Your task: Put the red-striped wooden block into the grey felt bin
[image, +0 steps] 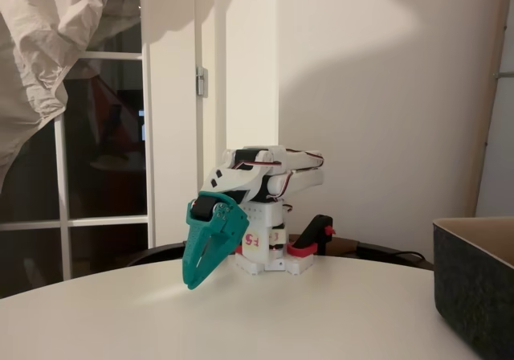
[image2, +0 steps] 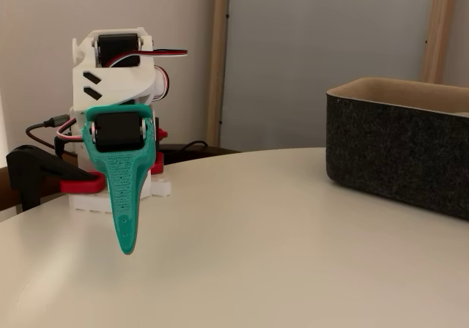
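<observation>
The white arm sits folded over its base at the back of the round white table (image: 337, 320). Its teal gripper (image: 193, 282) slopes down toward the tabletop, jaws pressed together with nothing between them; its tip (image2: 128, 247) hangs just above the surface. The grey felt bin (image2: 399, 156), with dark walls and tan lining, stands on the table to the right, well apart from the gripper; in a fixed view only its corner (image: 475, 288) shows at the right edge. The red-striped wooden block is out of view.
Red and black clamps (image: 315, 239) (image2: 44, 178) hold the arm's base to the table. Cables trail behind the base. A glass door (image: 104, 159) and a hanging pale cloth (image: 48, 38) stand behind the table at left. The bare tabletop (image2: 278, 255) stretches between gripper and bin.
</observation>
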